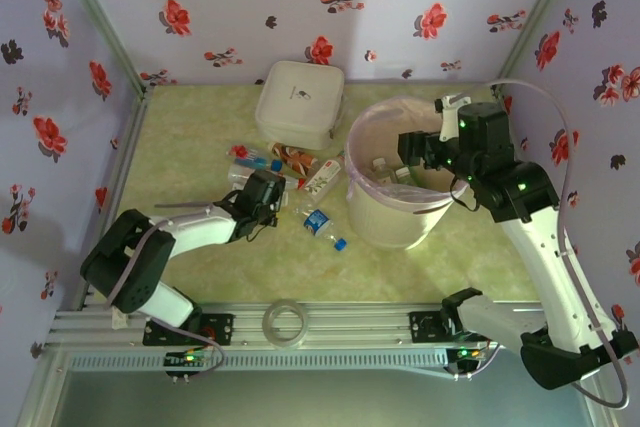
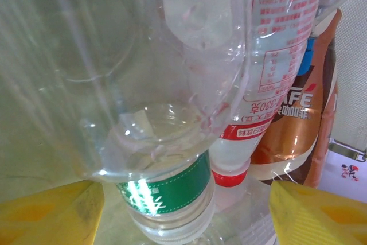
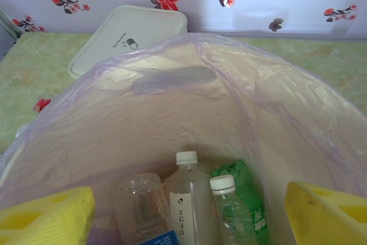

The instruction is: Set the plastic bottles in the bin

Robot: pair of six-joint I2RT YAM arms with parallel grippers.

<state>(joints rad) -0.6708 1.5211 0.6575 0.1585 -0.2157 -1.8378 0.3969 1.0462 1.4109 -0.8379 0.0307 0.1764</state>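
My left gripper [image 1: 266, 197] is low among the plastic bottles lying left of the bin [image 1: 392, 225]. Its yellow pads stand open on either side of a clear bottle with a green label [image 2: 169, 190], and neither pad touches it. A big clear bottle [image 2: 114, 73] lies across it, beside a red-capped bottle [image 2: 258, 113] and a brown-orange one [image 2: 298, 136]. A blue-capped bottle [image 1: 322, 224] lies nearer the bin. My right gripper [image 1: 425, 155] hangs open over the bin's mouth, nothing between its fingers [image 3: 46, 219]. Several bottles [image 3: 192, 199] lie inside the pink liner [image 3: 172, 113].
A square white box with a lid [image 1: 300, 102] stands behind the bottles, close to the back wall. A clear tape ring [image 1: 284, 322] lies at the near edge between the arm bases. Flowered walls close in the table on three sides.
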